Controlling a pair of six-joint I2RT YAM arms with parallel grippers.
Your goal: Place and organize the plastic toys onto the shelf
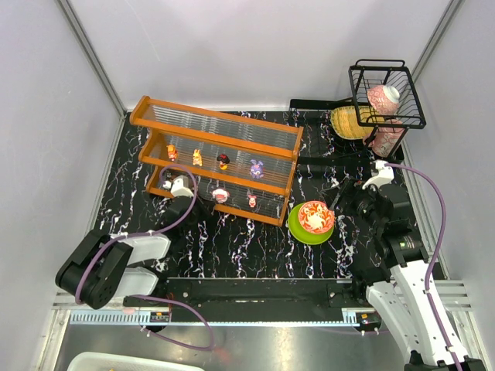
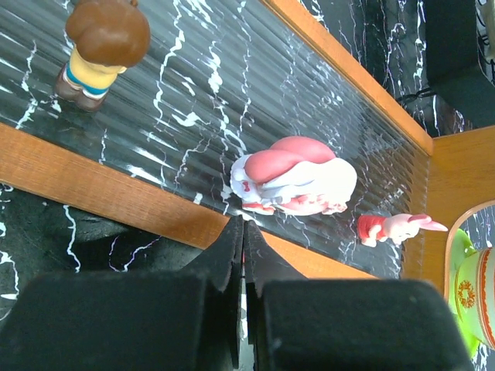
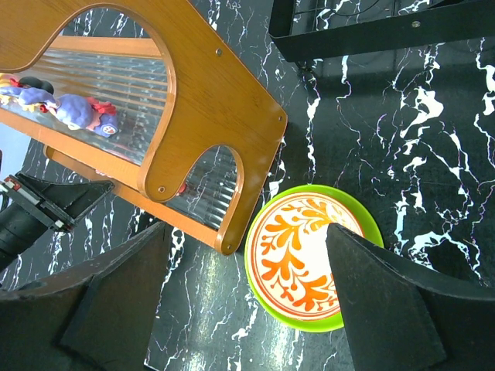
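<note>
At the shelf (image 2: 77,178), left fingers (image 2: 230,249) closed; pink-white toy (image 2: 298,174) just beyond.

Wide orange-framed shelf (image 1: 219,139) with clear ribbed panels stood back-left on the black marbled counter (image 1: 255,247), four tiny plastic figurines (image 1: 223,161) lined one level, three sat on the level below, green plate (image 1: 298,230) carrying a red-patterned bowl (image 1: 315,216) lay just right of it, black wire basket (image 1: 377,66) stood behind at far right.

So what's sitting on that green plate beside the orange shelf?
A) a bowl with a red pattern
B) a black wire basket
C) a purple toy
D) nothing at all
A: the top view shows a red-patterned bowl resting on the green plate, just right of the shelf.
</note>
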